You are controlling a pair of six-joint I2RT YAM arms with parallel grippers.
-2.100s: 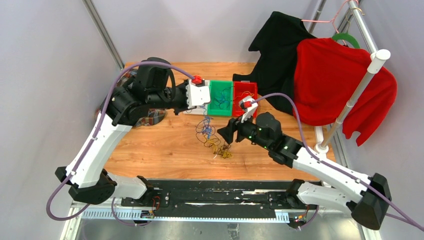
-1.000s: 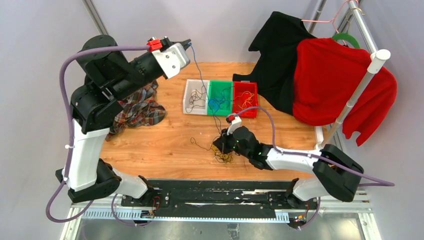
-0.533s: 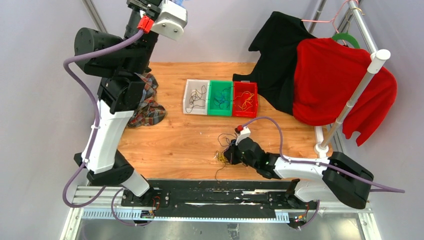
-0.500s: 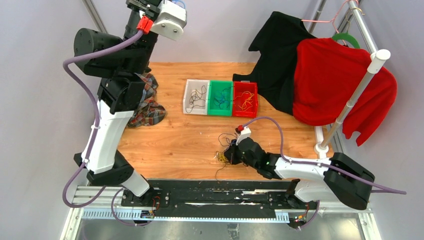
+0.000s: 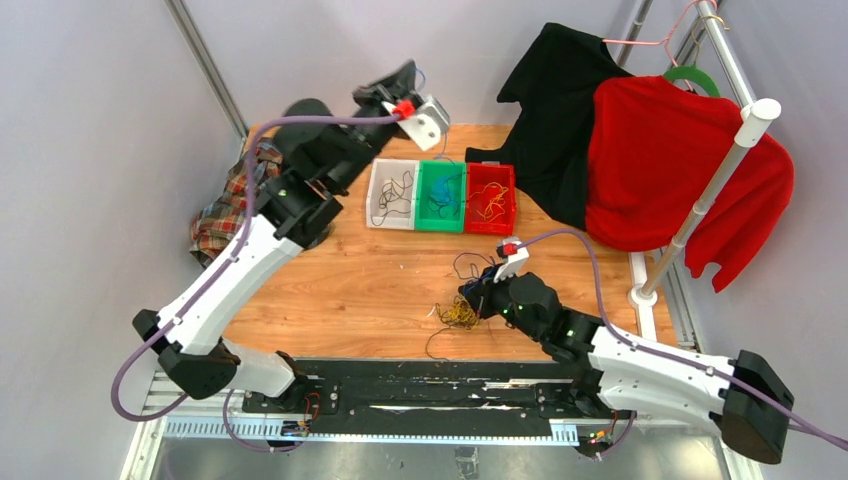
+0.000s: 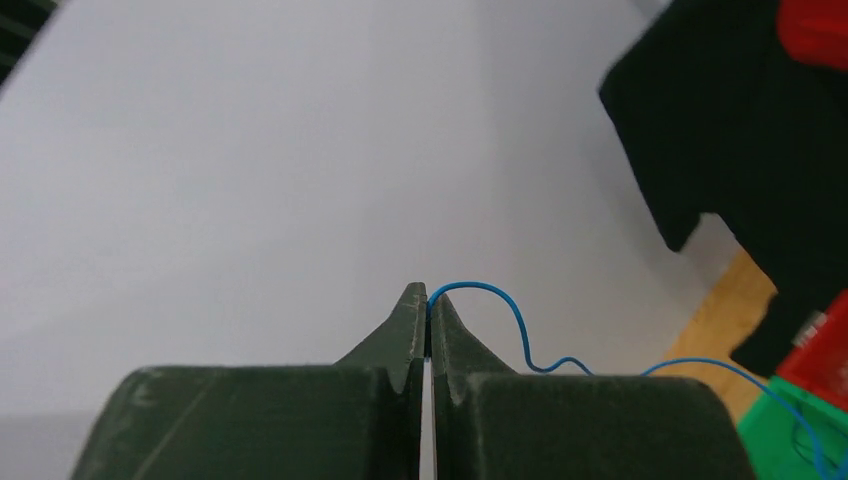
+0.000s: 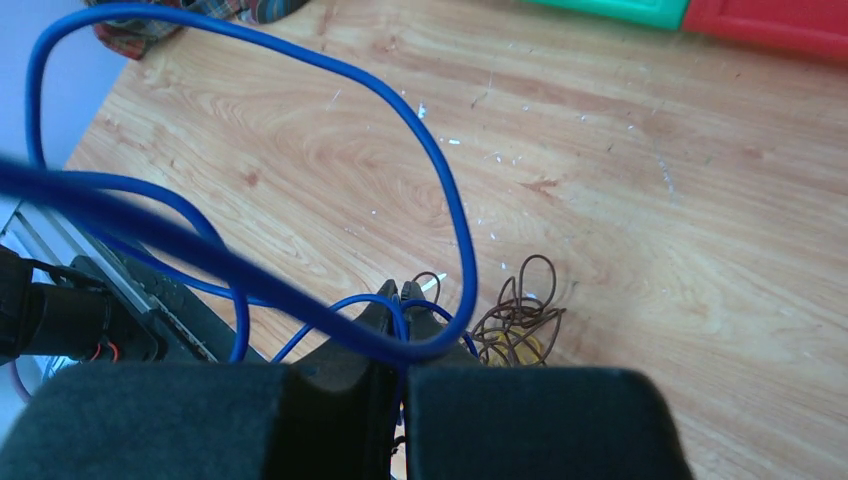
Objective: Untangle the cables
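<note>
Lying on the tabletop (image 5: 340, 285) near its front edge, the cables (image 5: 459, 314) form a small clump of yellow-orange and dark brown curls, with one dark strand trailing toward the front. We see the right gripper (image 7: 400, 295) low just beside that clump, its fingers pressed together on a blue loop (image 7: 200, 262) that arcs up close to the wrist camera. The brown and yellow curls lie on the wood just past the fingertips. The left gripper (image 6: 428, 305) is raised over the back of the tabletop, well apart from the clump. Its fingers are closed tight on a thin blue wire (image 6: 476, 284), which curves off to the right and drops toward the green bin (image 5: 426, 220). We cannot tell whether both grippers hold the same strand. The green bin sits between a white bin (image 5: 375, 215) and a red bin (image 5: 507, 222), each with a few wires inside. A plaid cloth (image 5: 222, 205) lies at the left edge, and a black garment (image 5: 560, 110) and a red garment (image 5: 680, 160) hang on the right.
</note>
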